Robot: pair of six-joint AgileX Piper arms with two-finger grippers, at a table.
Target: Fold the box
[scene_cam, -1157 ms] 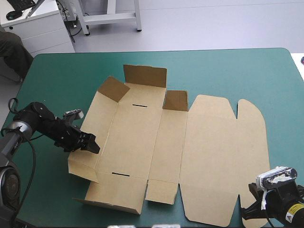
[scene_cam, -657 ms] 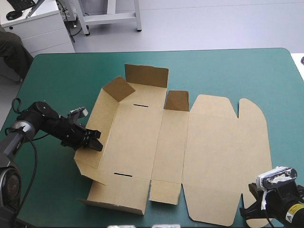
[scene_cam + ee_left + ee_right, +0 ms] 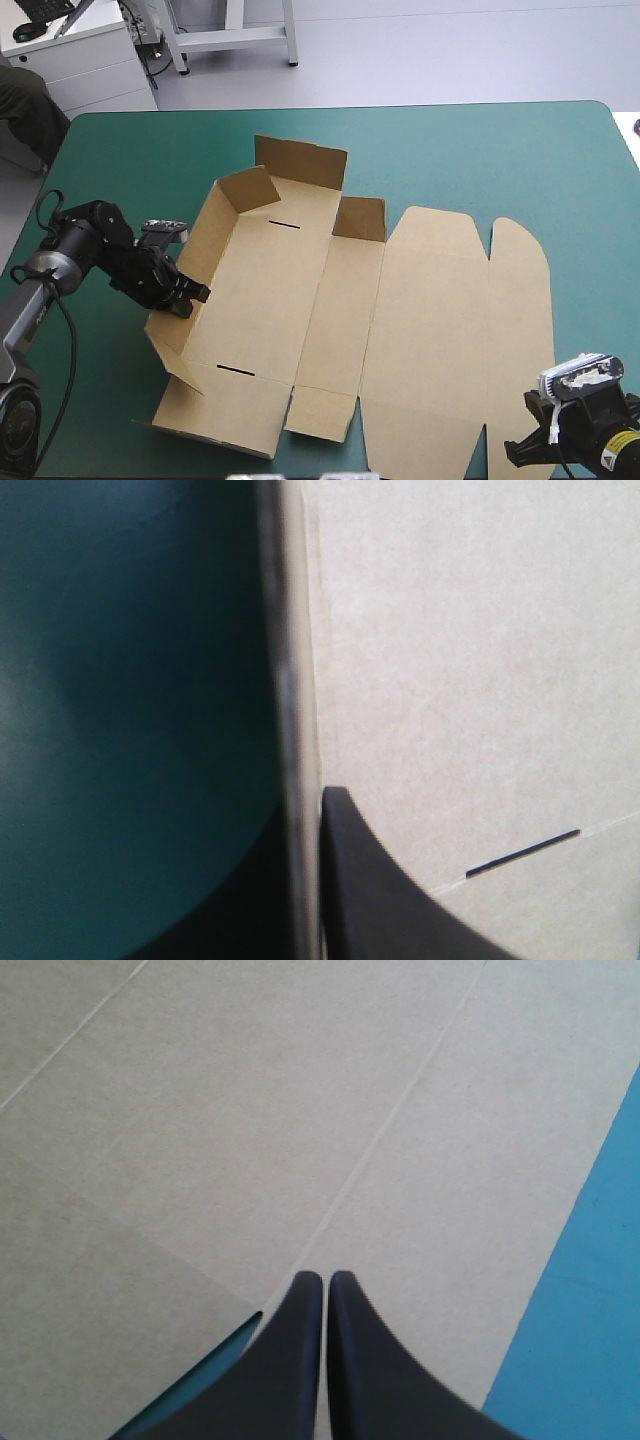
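The brown box lies as a cut sheet across the teal-green table, its lid panels flat toward the right. Short flaps stand up at its far left end. My left gripper is shut on the box's left wall, which leans up off the cover. In the left wrist view that wall runs edge-on between the fingers, with the slotted floor panel beside it. My right gripper is at the lid's near right corner. It hangs shut over the flat board, holding nothing.
Bare teal-green cover stretches beyond the box toward the table's far edge and right side. A strip of cover also shows left of the box, under my left arm. The table's near edge is close to the box's near flaps.
My left gripper has shut on the box's left wall and lifted it. The whole sheet has slid and turned a little, its lid end moving left and nearer. The right arm has stayed put.
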